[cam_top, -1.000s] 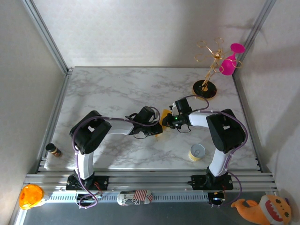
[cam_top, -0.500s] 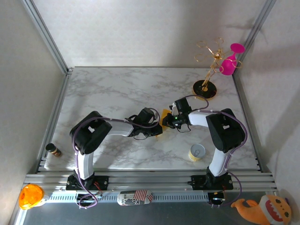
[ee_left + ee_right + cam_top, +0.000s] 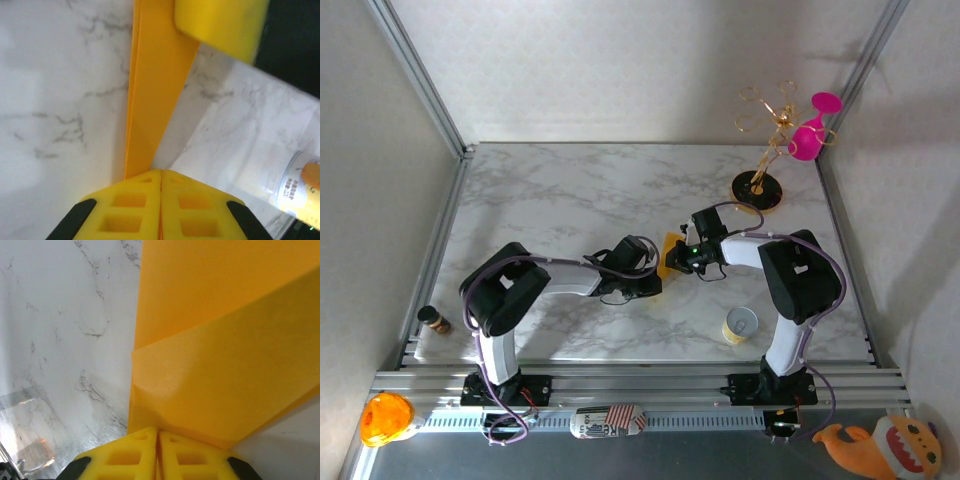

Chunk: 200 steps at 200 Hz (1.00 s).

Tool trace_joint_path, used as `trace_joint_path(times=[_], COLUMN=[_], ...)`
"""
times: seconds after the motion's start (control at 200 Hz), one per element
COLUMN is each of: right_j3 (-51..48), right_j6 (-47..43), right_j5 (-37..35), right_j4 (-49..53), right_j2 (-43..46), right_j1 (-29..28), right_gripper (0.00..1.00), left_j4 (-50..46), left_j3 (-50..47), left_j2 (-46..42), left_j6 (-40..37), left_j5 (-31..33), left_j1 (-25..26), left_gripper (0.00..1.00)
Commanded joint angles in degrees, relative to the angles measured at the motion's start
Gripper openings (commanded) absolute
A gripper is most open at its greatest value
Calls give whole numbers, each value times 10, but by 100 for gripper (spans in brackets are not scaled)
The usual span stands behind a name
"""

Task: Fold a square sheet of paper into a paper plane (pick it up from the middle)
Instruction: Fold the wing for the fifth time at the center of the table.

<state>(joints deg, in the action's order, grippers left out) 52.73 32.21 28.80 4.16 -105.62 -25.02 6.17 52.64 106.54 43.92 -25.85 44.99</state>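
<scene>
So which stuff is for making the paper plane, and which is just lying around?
For the job: folded yellow-orange paper sheet, pressed by left gripper and pinched by right gripper.
Lying about: pale yellow can, pink glass, gold wire stand, small brown bottle, round glossy orange toy.

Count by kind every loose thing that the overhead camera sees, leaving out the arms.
folded paper: 1
toys, round orange toy and plush toy: 2
containers, dark bottle, yellow can, pink goblet: 3
gold stand: 1
striped item: 1
Total: 8
</scene>
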Motion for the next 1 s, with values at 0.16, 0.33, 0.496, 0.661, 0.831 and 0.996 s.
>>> trace_joint_path(times=[0.16, 0.33, 0.496, 0.661, 0.831, 0.996], right_j3=[-13, -14, -17, -18, -19, -20], right_j6=[0, -2, -2, -3, -2, -2], right_j5=[-72, -74, -74, -72, -71, -70], right_j4=[42, 45, 41, 41, 39, 38], right_j2=[-53, -49, -50, -51, -51, -52], right_j1=[-3, -3, -3, -3, -3, -3], right_gripper=[12, 11, 11, 12, 11, 11], left_j4=[-96, -100, -83, -71, -70, -75], left_j3=[-12, 30, 53, 76, 90, 92], left_j2=[-15, -56, -64, -21, 15, 35], left_j6=[-27, -38, -36, -36, -39, -45], left_j5=[1, 16, 40, 37, 25, 12], left_j1=[18, 12, -12, -28, -28, -24], left_gripper=[7, 9, 10, 7, 4, 3])
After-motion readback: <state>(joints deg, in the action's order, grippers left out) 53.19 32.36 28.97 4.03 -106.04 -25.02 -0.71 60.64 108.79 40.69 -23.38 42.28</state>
